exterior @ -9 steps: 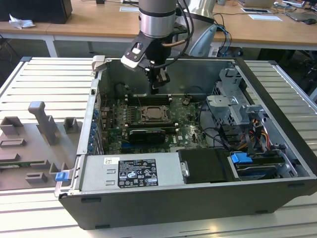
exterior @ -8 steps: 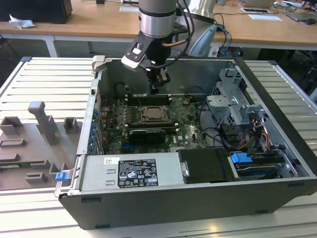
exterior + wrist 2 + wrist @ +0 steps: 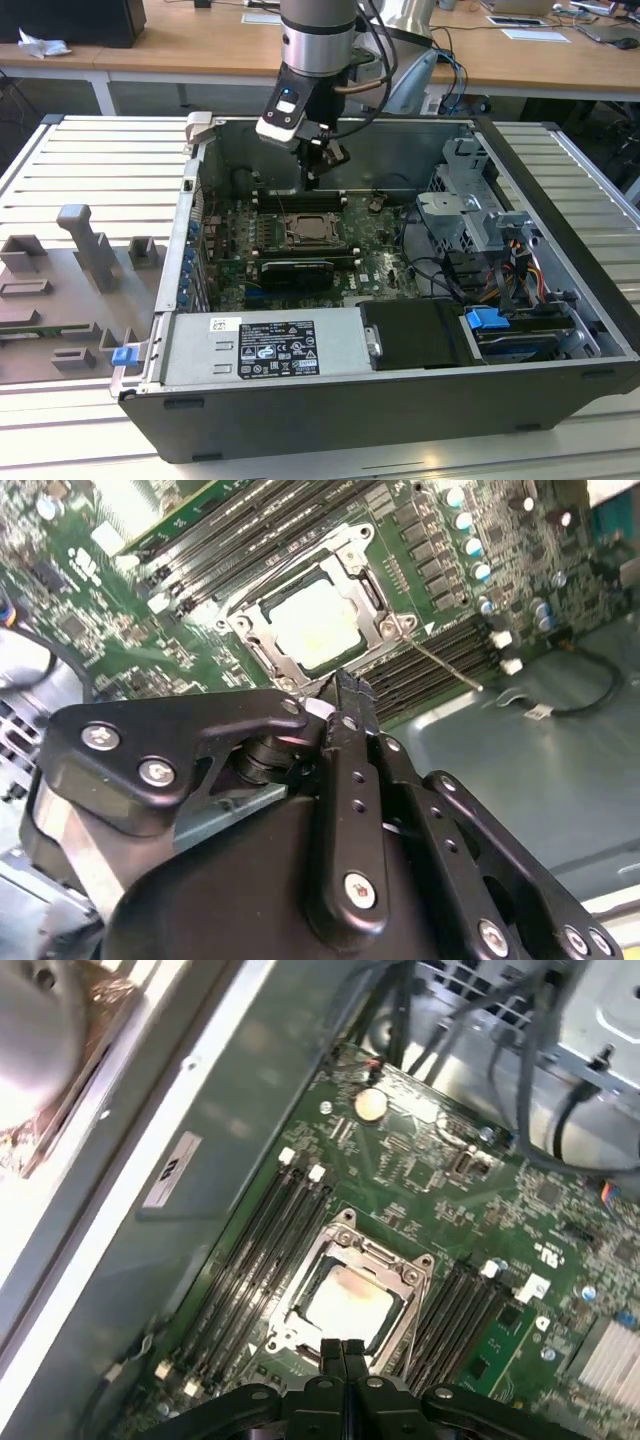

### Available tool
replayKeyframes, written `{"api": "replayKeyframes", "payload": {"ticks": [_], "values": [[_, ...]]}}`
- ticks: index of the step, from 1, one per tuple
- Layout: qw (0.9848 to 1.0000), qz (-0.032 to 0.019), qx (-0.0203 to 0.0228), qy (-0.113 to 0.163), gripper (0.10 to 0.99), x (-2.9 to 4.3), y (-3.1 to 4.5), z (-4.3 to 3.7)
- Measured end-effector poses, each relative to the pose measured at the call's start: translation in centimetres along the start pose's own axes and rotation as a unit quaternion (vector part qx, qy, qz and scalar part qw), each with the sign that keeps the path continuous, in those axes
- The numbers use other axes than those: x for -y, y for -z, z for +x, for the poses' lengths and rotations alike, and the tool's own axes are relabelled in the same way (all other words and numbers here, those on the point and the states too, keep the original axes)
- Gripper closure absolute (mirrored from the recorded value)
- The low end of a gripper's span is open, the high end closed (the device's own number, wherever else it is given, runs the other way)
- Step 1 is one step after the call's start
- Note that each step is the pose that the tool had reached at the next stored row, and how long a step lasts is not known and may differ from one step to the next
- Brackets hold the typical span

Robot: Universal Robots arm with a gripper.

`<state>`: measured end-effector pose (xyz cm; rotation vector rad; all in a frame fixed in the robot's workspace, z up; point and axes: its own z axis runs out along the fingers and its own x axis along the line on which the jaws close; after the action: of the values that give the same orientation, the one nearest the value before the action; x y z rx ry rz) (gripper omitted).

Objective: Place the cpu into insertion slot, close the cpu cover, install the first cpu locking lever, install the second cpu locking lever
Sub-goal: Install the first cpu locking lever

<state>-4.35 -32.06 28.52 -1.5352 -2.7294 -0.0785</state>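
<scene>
Green mobo [image 3: 520, 1230], silver-beige cpu [image 3: 345, 1305] (blk claw [image 3: 342, 1348])

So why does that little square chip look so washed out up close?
In the second wrist view, glare bleaches the pale square metal chip almost white; in the first wrist view the chip carries a softer pinkish sheen, and a bright shape is out of focus.

Wooden desks [image 3: 200, 48] carrying what look like papers [image 3: 535, 34] stand behind a pale slatted worktable [image 3: 70, 170].

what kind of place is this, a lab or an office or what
Probably a robotics lab or test workshop: a robot arm reaches into an open computer case set on a slatted metal table, with wooden desks behind.
</scene>
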Motion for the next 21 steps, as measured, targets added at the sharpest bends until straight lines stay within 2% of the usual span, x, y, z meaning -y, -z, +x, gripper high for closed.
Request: {"api": "replayKeyframes", "payload": {"ticks": [4,9,12,14,16,21], "values": [[0.9994,0.0012,-0.0014,0.035,0.98,0.0,0.0,0.0],[0.9971,0.0025,-0.003,0.077,0.98,0.0,0.0,0.0],[0.9945,0.0034,-0.0041,0.105,0.98,0.0,0.0,0.0],[0.9911,0.0043,-0.0052,0.133,0.98,0.0,0.0,0.0],[0.9866,0.0053,-0.0064,0.163,0.98,0.0,0.0,0.0],[0.9822,0.0061,-0.0074,0.187,0.98,0.0,0.0,0.0]]}}
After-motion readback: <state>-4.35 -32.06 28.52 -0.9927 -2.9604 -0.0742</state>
